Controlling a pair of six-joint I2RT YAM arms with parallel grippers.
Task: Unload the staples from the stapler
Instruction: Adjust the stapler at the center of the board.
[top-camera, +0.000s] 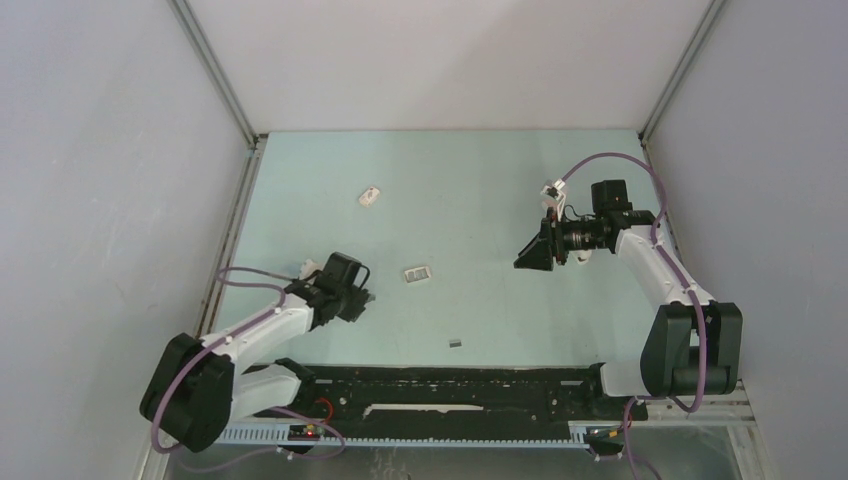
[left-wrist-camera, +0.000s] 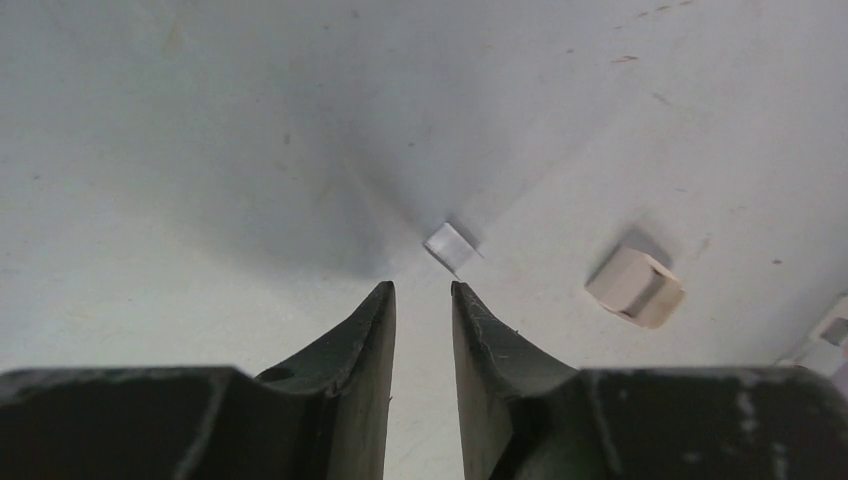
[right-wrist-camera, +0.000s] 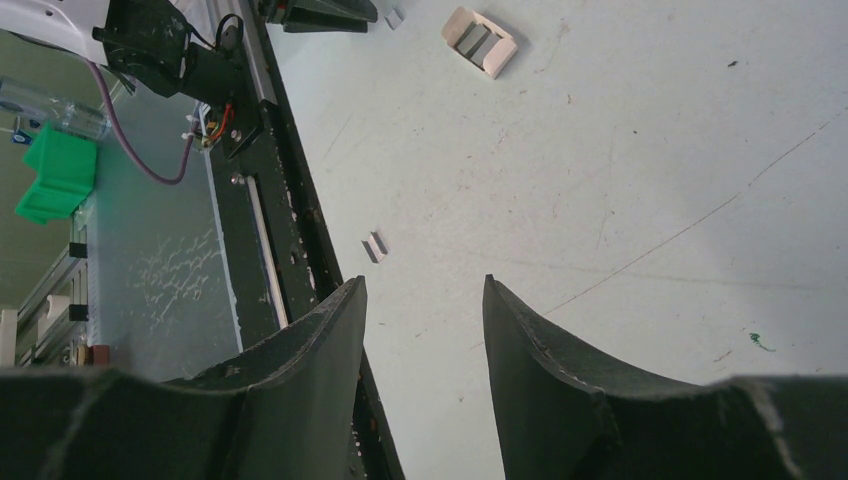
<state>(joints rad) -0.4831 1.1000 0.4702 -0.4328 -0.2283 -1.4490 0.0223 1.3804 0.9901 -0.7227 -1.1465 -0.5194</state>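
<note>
One staple strip (left-wrist-camera: 450, 247) lies flat on the bench (left-wrist-camera: 200, 150), just ahead of the left hand (left-wrist-camera: 422, 288) and a little to its right, untouched. That arm reaches low and forward, with the hand tipped down close to the surface, its fingers a narrow gap apart and holding nothing. A beige block (left-wrist-camera: 635, 287) sits farther to its right. A second strip (right-wrist-camera: 375, 246) lies ahead and to the left of the right hand (right-wrist-camera: 424, 282), beside the black rail (right-wrist-camera: 290, 230). That hand hangs raised, half spread and empty.
</note>
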